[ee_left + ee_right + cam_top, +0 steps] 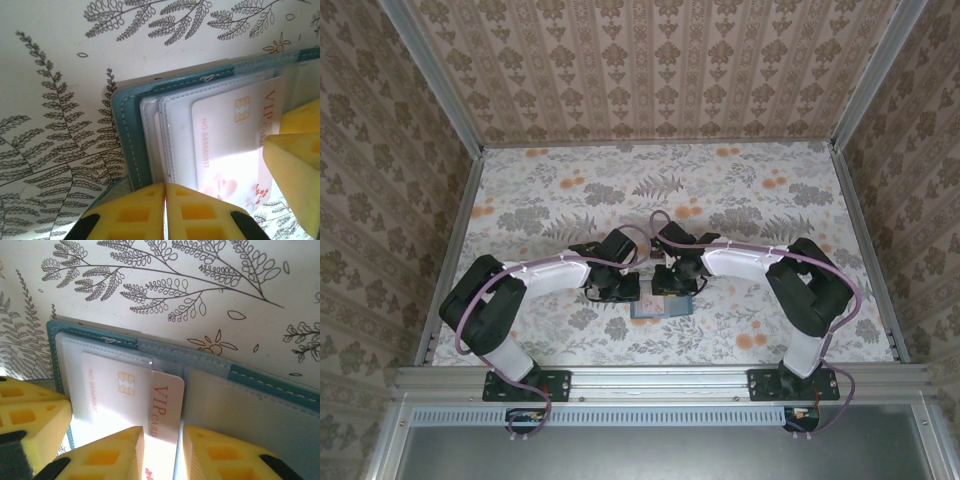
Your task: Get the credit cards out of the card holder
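The teal card holder [662, 306] lies open and flat on the floral table between both arms. A pale pinkish-white credit card [167, 400] printed "VIP CARD" sticks halfway out of a clear sleeve on the left panel, towards the fold. My right gripper [164, 432] is open, one finger on each side of the card's free end. My left gripper [165, 186] is shut, its tips down at the clear sleeves by the holder's teal edge [125, 130]. I cannot tell whether a sleeve is pinched. The card [235, 135] lies just to its right.
The right gripper's yellow fingers [295, 165] stand close beside the left gripper, and the two wrists almost meet over the holder [165, 347]. Patterned walls ring the floral table [770, 200]. A metal rail [660, 380] runs along the near edge.
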Controlling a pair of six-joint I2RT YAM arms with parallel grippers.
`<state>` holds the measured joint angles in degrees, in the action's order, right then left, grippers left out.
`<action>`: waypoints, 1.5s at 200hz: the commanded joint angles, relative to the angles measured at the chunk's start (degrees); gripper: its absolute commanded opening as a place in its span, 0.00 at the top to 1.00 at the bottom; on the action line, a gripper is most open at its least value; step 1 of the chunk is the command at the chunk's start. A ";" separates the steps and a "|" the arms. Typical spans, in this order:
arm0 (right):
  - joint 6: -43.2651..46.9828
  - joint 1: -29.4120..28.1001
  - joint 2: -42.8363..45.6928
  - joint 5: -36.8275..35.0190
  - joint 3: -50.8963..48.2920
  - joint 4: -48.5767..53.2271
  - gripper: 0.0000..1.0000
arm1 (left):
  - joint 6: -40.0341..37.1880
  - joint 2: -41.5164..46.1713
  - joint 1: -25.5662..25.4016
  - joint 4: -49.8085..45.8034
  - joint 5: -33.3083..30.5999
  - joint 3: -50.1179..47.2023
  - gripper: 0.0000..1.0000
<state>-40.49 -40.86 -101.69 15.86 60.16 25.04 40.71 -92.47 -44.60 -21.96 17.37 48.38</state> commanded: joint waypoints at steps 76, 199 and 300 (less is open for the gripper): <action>-0.59 1.91 1.94 4.79 -3.11 -2.32 0.73 | 1.08 1.84 -1.73 -1.14 1.34 3.75 0.89; -2.77 3.58 0.21 12.21 -6.79 -10.89 0.76 | -0.48 -4.65 -1.98 -3.79 -0.75 3.66 0.90; -5.69 4.47 2.91 15.88 -9.13 -16.36 0.82 | -0.56 -4.48 -2.02 -4.95 -1.17 3.72 0.91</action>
<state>-44.40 -36.40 -100.44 28.16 51.96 12.78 40.88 -95.55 -46.22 -23.35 18.00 52.07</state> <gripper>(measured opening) 0.184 0.092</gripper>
